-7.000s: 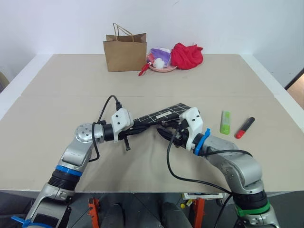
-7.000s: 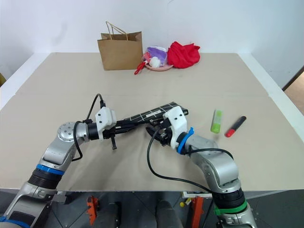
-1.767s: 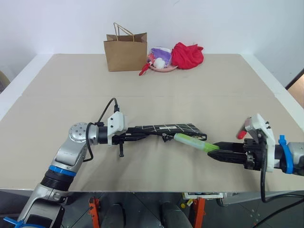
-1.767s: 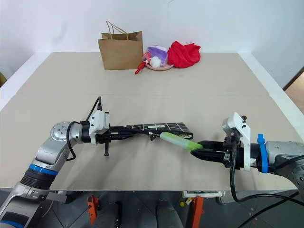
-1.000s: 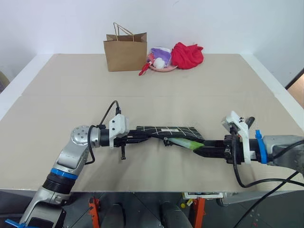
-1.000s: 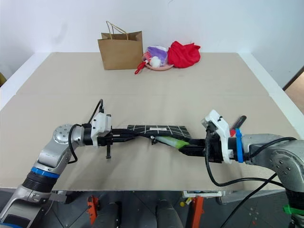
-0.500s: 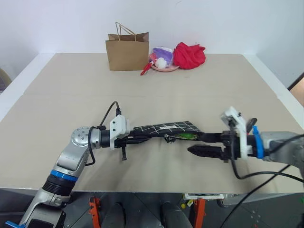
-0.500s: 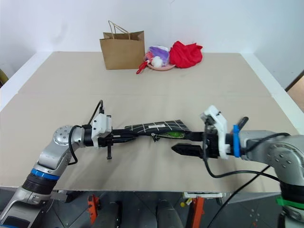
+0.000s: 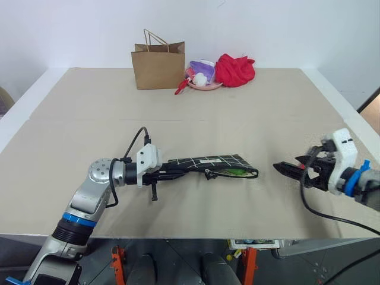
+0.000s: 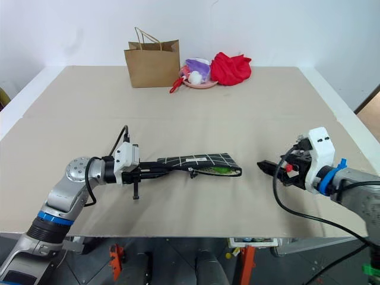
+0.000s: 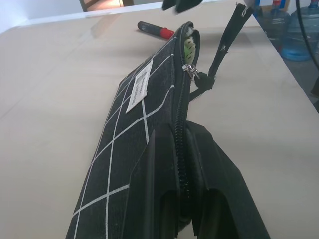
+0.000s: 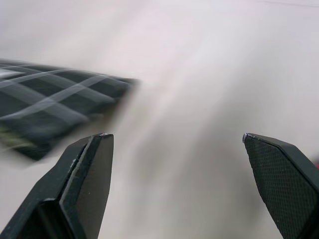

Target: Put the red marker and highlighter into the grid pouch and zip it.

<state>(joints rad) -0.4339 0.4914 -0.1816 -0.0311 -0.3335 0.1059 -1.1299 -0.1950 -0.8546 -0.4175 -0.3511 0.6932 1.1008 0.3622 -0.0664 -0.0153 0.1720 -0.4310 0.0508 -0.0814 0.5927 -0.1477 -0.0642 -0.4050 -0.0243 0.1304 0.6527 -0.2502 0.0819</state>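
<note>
Lime-green chunky highlighter (image 9: 236, 172) sits inside your flat black white-gridded fabric pouch (image 9: 208, 161) (mouth unzipped), whose end your left gripper (image 9: 168, 171) clamps above the beige worktop (image 9: 237, 113). Your right gripper (image 12: 177, 139) hangs spread wide, empty, beside the pouch.

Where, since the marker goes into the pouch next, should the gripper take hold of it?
Probably across the middle of the barrel, coming from above. The red marker lies flat on the table, apart from the pouch, so both long sides are free. The open right gripper looks nearest.
</note>
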